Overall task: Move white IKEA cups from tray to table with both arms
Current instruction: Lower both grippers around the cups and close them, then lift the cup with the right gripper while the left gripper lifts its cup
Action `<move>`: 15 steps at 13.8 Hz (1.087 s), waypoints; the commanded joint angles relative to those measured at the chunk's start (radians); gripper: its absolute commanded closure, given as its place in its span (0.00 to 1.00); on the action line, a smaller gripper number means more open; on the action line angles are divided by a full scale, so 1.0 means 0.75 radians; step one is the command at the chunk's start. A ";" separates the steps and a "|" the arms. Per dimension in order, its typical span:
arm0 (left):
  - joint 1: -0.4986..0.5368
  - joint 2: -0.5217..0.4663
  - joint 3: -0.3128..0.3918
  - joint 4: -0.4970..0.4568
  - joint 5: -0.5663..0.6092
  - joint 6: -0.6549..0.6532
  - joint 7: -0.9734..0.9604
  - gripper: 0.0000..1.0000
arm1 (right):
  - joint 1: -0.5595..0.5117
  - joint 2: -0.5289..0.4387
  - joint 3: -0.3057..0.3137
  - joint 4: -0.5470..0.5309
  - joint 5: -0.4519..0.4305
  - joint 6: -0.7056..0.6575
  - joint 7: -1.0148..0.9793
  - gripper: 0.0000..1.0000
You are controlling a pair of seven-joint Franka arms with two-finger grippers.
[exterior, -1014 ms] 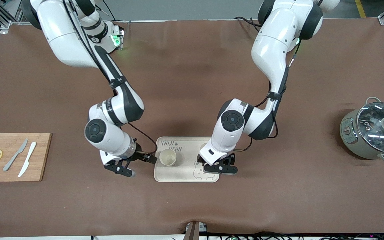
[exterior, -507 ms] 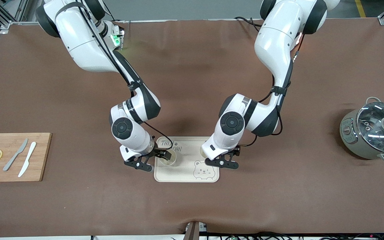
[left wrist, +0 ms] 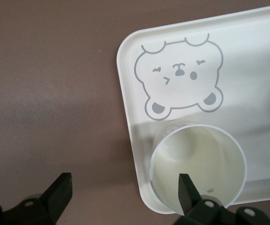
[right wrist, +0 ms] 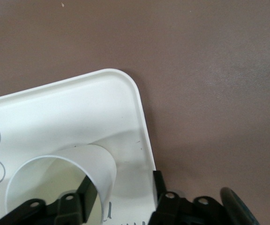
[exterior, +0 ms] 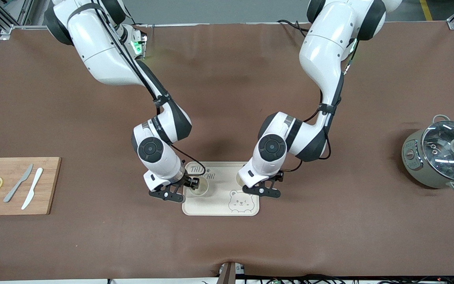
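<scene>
Both white cups sit upright on the TAIJI BEAR tray (exterior: 211,208), mouths up, neither lifted. One stands at the tray's end toward the right arm (exterior: 199,188), the other at the end toward the left arm (left wrist: 198,164), just farther from the front camera than the bear face (exterior: 239,202).

Right claw (right wrist: 121,190): down at its cup, straddling the wall. One finger is inside the mouth. The other is outside, over the tray rim on the side toward the right arm's end of the bench (exterior: 227,244). There's a visible gap between the outer finger and the cup wall, so it's not clamped yet: closing, holding nothing.

Left claw (left wrist: 123,197): spread wide. One finger is inside its cup. The other is well out past the tray rim, over bare cloth toward the left arm's end. Released, holding nothing.

The key relation is that each cup's axis is vertical and each claw comes in from above with the wall between its fingers, so these are rim pinches, not body grasps. My read: the closing line runs roughly along the tray's long axis.

Each arm is clearly nearer its own cup, so there's no crossing.

Risks as I see them:
- The left claw's outer finger has a long way to close and may meet the tray's raised rim before it reaches the cup wall.
- A one-wall pinch may tip the cup on lift, so lift straight up before carrying outward to the bench.
</scene>
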 commanded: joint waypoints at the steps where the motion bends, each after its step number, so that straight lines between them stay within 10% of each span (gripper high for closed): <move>1: -0.007 -0.024 0.002 -0.035 0.002 0.058 -0.002 0.00 | 0.016 0.019 -0.008 0.051 -0.029 -0.017 0.027 0.95; 8: -0.013 0.021 0.002 -0.035 0.010 0.134 -0.039 0.00 | 0.002 0.009 -0.008 0.086 -0.029 -0.056 0.021 1.00; 9: -0.021 0.019 0.002 -0.033 -0.014 0.136 -0.120 0.99 | -0.006 0.005 -0.012 0.112 -0.037 -0.097 0.007 1.00; 15: -0.011 0.017 0.002 -0.035 0.006 0.136 -0.147 1.00 | -0.221 -0.022 -0.010 0.202 -0.039 -0.244 -0.359 1.00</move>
